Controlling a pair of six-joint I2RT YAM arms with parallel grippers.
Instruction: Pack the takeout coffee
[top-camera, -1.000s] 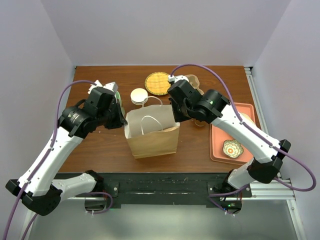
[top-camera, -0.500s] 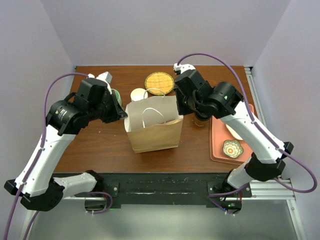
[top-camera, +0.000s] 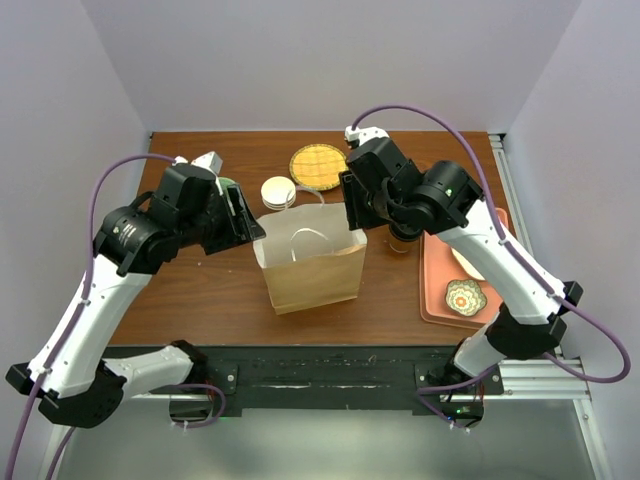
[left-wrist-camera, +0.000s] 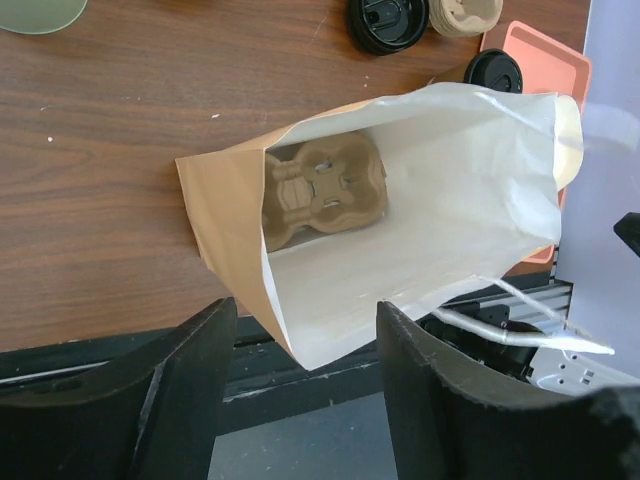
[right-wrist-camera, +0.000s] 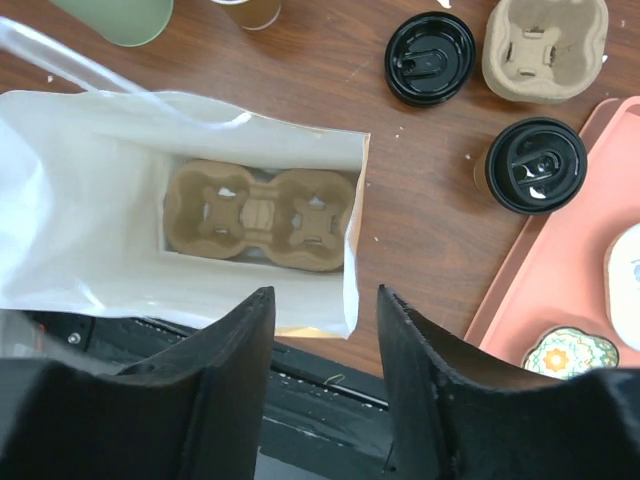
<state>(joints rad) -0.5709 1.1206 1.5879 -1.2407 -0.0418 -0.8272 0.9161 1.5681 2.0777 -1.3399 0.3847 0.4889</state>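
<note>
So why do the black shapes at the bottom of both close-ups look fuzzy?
Left wrist view: the left tool sits too near the lens, so it blurs; the paper bag's white lining is almost washed out. Right wrist view: the right tool is equally soft; the takeout coffee's lid shows glints. Top view: even light, soft shadows.

Soft, even light falls from above in the top external view. The wooden table (top-camera: 200, 290) shows no glare, and the paper bag (top-camera: 310, 265) throws only a faint shadow at its base. In both wrist views the bag's white lining (left-wrist-camera: 450, 180) is the brightest area — nearly washed out toward the right of the left wrist frame. Along the bottom edge of these frames, the fingers (left-wrist-camera: 130, 400) of the left gripper (left-wrist-camera: 305, 308) and those of the right gripper (right-wrist-camera: 325, 292) are dark, soft-edged and out of focus. The loose black lid (right-wrist-camera: 430, 58) stays sharp, with its moulded detail legible.
</note>
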